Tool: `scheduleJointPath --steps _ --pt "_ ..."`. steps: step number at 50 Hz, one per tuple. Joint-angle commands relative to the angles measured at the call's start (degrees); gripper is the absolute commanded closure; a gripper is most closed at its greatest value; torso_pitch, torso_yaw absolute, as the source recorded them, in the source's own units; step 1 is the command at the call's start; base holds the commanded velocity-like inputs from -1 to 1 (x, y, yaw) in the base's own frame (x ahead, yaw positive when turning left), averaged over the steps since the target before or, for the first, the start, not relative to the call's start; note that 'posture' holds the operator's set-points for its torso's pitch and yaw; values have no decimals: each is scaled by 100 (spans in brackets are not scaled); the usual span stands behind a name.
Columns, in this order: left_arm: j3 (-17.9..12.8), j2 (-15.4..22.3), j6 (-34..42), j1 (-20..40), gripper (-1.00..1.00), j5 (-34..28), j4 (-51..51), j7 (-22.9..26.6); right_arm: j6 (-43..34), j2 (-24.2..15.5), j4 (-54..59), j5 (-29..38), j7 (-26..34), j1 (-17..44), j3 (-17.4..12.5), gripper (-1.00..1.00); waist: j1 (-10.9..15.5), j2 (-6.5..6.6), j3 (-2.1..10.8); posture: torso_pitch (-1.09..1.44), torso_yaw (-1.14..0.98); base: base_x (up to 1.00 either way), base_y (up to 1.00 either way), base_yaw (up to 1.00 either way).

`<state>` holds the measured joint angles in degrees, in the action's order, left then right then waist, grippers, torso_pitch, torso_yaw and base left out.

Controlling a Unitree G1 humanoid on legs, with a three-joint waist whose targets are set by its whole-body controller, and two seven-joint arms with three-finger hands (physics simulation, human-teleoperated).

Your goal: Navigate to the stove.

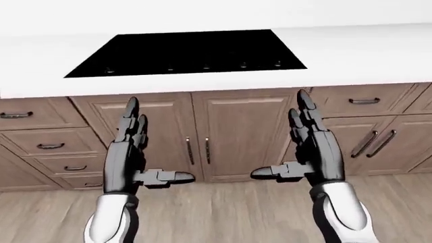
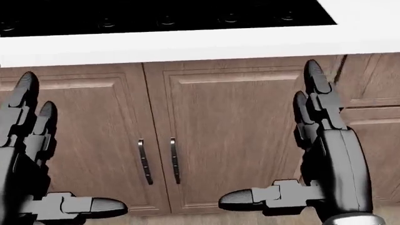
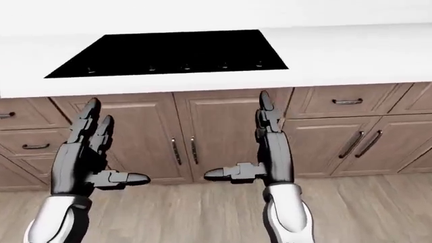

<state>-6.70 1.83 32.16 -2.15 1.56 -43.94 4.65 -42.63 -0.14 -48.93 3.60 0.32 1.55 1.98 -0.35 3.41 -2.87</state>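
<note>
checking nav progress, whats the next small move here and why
Probably a short step straight ahead, or simply stop: the stove already sits centred in the white counter above the double cabinet doors, and the left hand and right hand hang open, empty.

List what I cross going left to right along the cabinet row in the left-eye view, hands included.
Drawer stack → left hand → double cabinet doors → right hand → cabinet with slanted handles. The stove lies above, in the white counter.
</note>
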Motion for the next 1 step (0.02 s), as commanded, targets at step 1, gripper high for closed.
scheduleJointPath --steps 1 --pt "35 5 -160 99 -100 12 -257 4 210 -31 -247 2 -12 98 -65 -100 -17 100 61 0 0 43 0 0"
